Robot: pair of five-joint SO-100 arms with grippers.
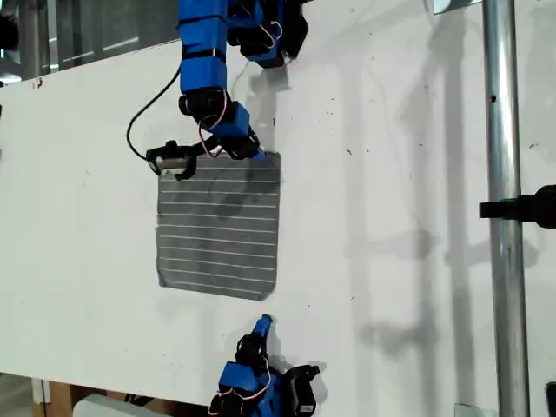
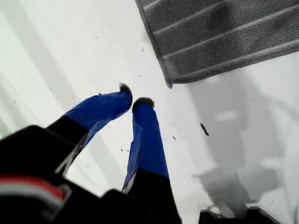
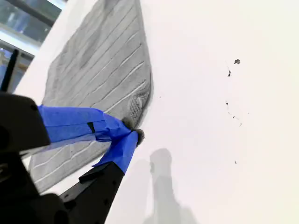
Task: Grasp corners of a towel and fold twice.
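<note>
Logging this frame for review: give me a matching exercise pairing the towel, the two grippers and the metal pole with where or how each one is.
Column A
1. towel
2. my first gripper
3. my second gripper
4. metal pole

Column B
a. at a towel corner, fingertips together at the cloth's edge
b. upright along the exterior view's right
c. lying flat and unfolded on the white table
d. over bare table, short of a towel corner

Pairs: 1-c, 2-d, 3-a, 4-b

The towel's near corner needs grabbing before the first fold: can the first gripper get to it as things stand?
Probably yes. My first gripper hovers just short of the towel corner, with only bare white table between them.
</note>
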